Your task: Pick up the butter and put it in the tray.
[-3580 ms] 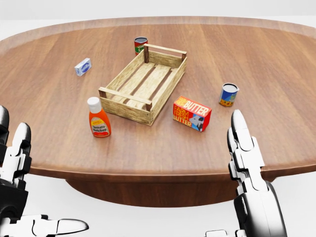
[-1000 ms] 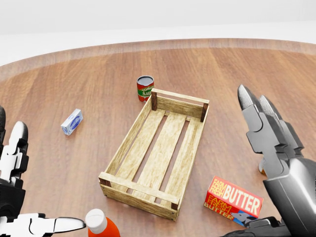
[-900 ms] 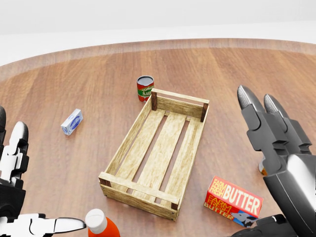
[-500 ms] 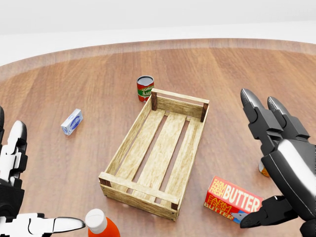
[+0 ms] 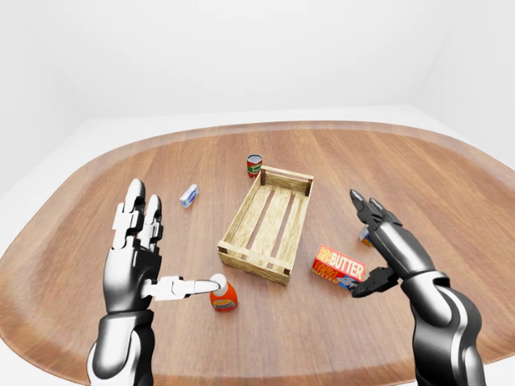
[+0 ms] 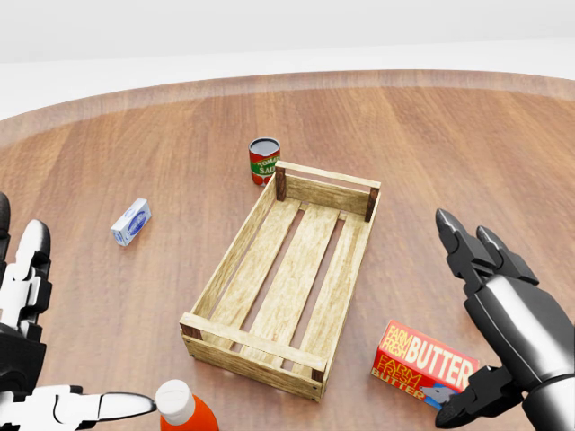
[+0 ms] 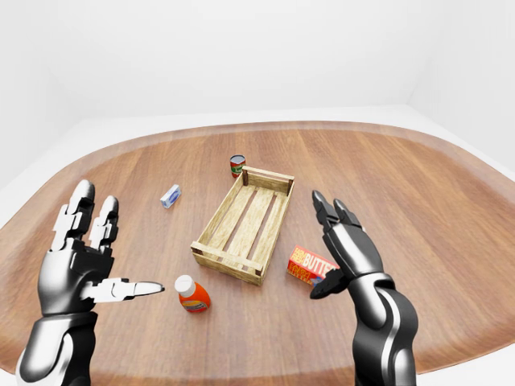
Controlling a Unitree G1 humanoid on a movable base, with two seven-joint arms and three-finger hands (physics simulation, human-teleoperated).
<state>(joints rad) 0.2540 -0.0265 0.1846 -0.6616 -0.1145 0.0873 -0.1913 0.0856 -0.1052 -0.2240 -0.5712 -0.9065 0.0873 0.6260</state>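
The butter [image 6: 424,366] is a red and orange box lying flat on the wooden table, right of the near end of the tray. That tray [image 6: 229,260] is a slatted wooden crate with nothing in it. My right hand [image 6: 454,323] is open just right of the butter, fingers spread above it. Its thumb tip is by the box's lower right corner, and I cannot tell if it touches. My left hand [image 5: 173,237] is open at the left, holding nothing, its thumb pointing at the ketchup bottle.
A ketchup bottle [image 5: 223,295] stands left of the tray's near corner. A red tomato can [image 6: 263,161] stands at the tray's far corner. A small blue and white box [image 6: 131,222] lies to the left. A blue can [image 5: 364,236] shows partly behind my right hand.
The view moved closer over the table since the oldest frame. In the last second my right hand has come down beside the butter, thumb reaching its corner. Left hand still.
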